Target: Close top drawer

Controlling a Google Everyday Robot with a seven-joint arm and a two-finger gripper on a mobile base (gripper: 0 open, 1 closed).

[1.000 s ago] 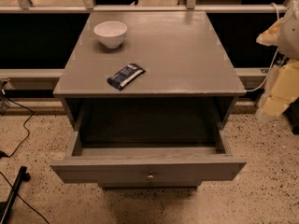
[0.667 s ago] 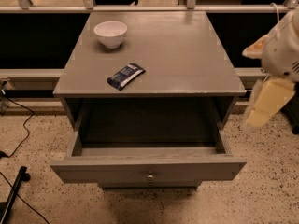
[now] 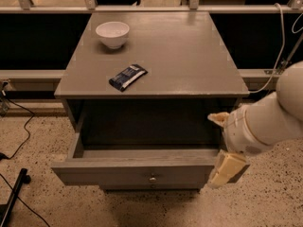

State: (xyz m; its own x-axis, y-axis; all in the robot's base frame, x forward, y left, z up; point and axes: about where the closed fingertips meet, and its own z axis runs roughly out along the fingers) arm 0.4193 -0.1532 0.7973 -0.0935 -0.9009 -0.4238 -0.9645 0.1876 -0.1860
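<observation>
1. Standing pulled far out of the desk (image 3: 189, 56), the top drawer (image 3: 118, 171) shows its knob (image 3: 152, 178) at the front.
2. The gripper (image 3: 222, 144) hangs at the drawer's right front corner, its fingers (image 3: 227, 170) spread apart, gripping nothing.
3. A white bowl (image 3: 112, 33) and a dark packet (image 3: 128, 76) lie on the desk.

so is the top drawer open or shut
Open: the top drawer juts well out from the cabinet, its inside showing. The end effector is at its front right corner.
</observation>
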